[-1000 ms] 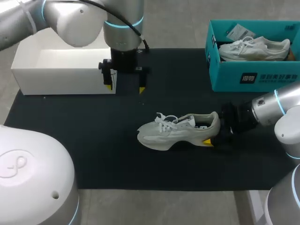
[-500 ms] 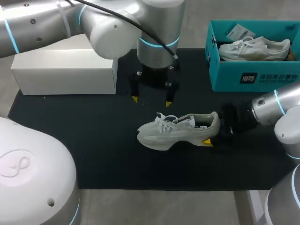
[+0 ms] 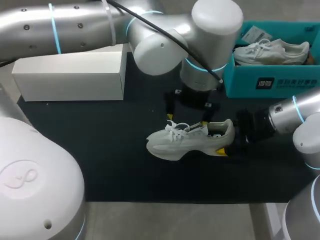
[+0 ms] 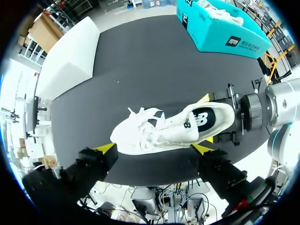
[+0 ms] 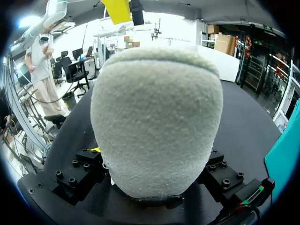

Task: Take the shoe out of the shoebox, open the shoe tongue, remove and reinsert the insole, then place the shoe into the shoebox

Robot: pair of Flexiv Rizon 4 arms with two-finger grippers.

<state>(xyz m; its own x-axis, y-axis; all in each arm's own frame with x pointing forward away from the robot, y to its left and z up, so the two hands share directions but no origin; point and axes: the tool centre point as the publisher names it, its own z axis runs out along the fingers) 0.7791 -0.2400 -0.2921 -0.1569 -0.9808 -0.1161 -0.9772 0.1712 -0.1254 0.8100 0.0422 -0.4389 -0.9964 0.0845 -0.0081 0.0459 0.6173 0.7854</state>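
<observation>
**Sneaker out on the mat, right gripper on the heel, left one hanging over the laces**

Head view: the white sneaker point(image 3: 187, 140) sits on the black mat point(image 3: 100, 150), toe toward my left side and heel toward my right arm. The right gripper point(image 3: 227, 145) has the heel clamped, and one yellow tip pokes out low beside the sole. The left arm reaches in from the left, past the middle. The left gripper point(image 3: 186, 119) hangs right above the laces with its fingers spread, not gripping anything. The teal shoebox point(image 3: 272, 82) is at the far right of the table with a second sneaker point(image 3: 270, 51) lying in it. A white box point(image 3: 70, 76) sits well apart from it on the left.

Left wrist view: this gripper's own two yellow tips are wide apart, and the sneaker point(image 4: 164, 133) is ahead of them, lying across the gap. Neither tip is touching it as far as I can see. You look straight down the shoe's opening onto the dark insole point(image 4: 202, 119). The right gripper point(image 4: 213, 119) pinches the heel with a yellow tip on each side. The shoebox point(image 4: 220, 30) and the white box point(image 4: 65, 56) are further out on the mat.

Right wrist view: the fuzzy, pale back of the sneaker's heel point(image 5: 157, 122) fills nearly everything, wedged between this gripper's fingers. Their tips are hidden behind it. One yellow finger point(image 5: 117, 9) of the left gripper shows above the shoe.
</observation>
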